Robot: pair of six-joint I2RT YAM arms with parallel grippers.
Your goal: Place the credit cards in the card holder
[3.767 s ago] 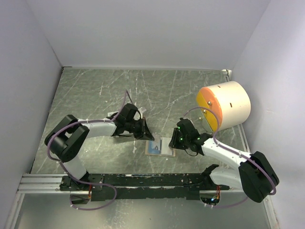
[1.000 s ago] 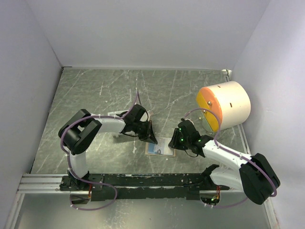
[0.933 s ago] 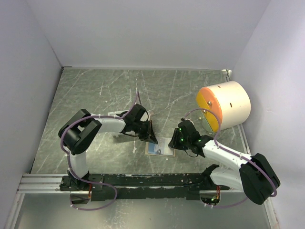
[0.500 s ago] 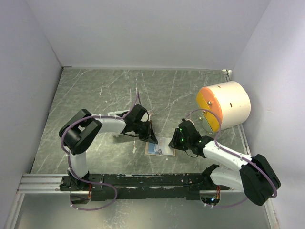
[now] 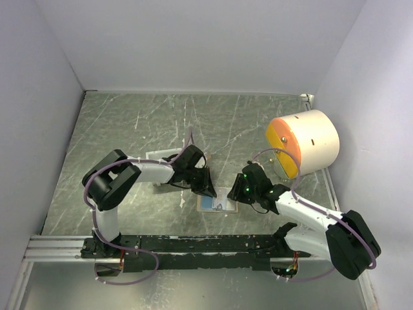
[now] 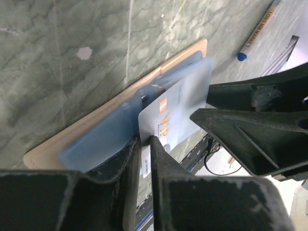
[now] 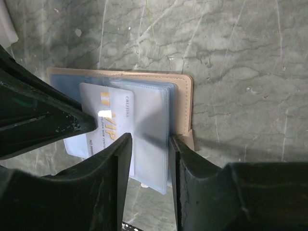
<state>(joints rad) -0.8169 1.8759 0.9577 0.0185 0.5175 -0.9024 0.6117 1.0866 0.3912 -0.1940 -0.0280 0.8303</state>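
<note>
While working out from the near edge, met the black rail (image 5: 193, 244), with both arm bases bolted to it. Just beyond, on the green marbled desk (image 5: 129, 123), found the card holder (image 7: 186, 101) lying open and flat, tan rim showing, clear blue sleeves (image 7: 151, 110) fanned across it. And right there, spotted a white credit card (image 7: 108, 120) with orange lettering, resting among the sleeves, one end seemingly tucked under one of them. Caught the left tool (image 6: 144, 140) at that card's edge, fingers narrowly spread, the card's edge running into the slit between them. Saw the right tool (image 7: 149, 138) set on the holder's other side, fingers partly open, tips over the sleeves, nothing pinched between them. Noted the two tools close, almost tip to tip above the holder.

Past the holder in the left wrist view, picked up a pen (image 6: 260, 29) with a blue tip lying on the desk. Further out, made out a white tray (image 5: 158, 156), mostly hidden behind the left arm. Off to the right, saw a big white drum (image 5: 313, 145) on its side, orange-and-yellow face turned toward the arms. Ended at plain white walls (image 5: 193, 45).
</note>
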